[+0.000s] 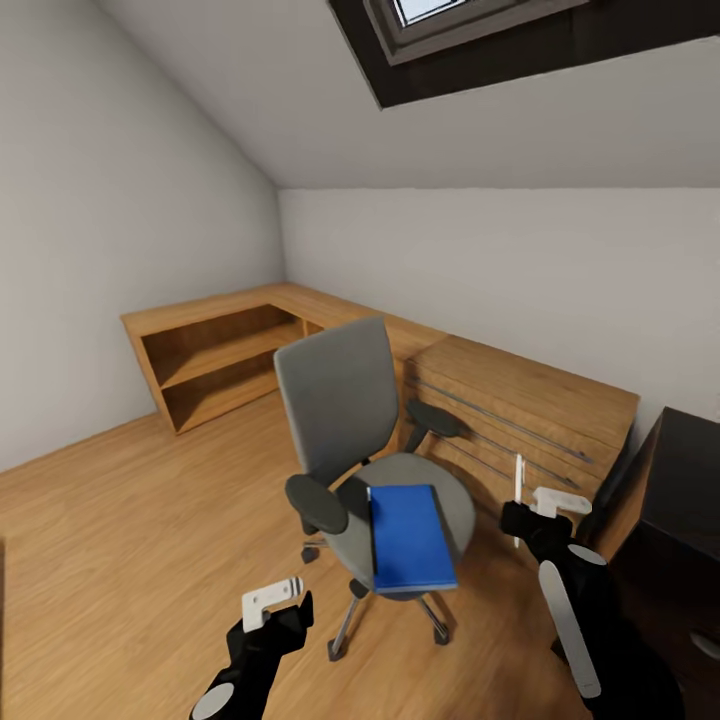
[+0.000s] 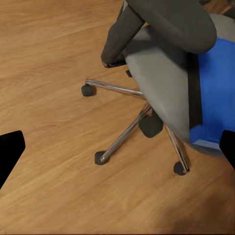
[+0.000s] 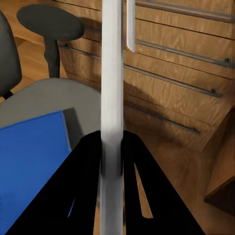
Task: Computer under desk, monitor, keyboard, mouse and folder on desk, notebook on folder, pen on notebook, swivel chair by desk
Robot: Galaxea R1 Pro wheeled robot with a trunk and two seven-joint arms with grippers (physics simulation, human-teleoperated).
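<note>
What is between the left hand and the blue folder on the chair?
In the head view, only open space and the seat's edge lie between the left hand and the flat blue folder.

Blue folder (image 1: 410,537) flat on swivel chair (image 1: 345,420) seat. Right gripper (image 1: 521,512) clamps pen (image 1: 518,490) upright, just right of chair. Left gripper (image 1: 280,606) low, jaws apart (nothing held). Black desk (image 1: 685,480) far right.

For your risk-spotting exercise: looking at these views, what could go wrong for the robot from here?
1. The right gripper pinches the pen near one end; the long free end could swing or slip out.
2. The folder overhangs the front of the swivel chair seat; a nudge might tip it off.
3. The chair is on casters, so contact may roll it.
</note>
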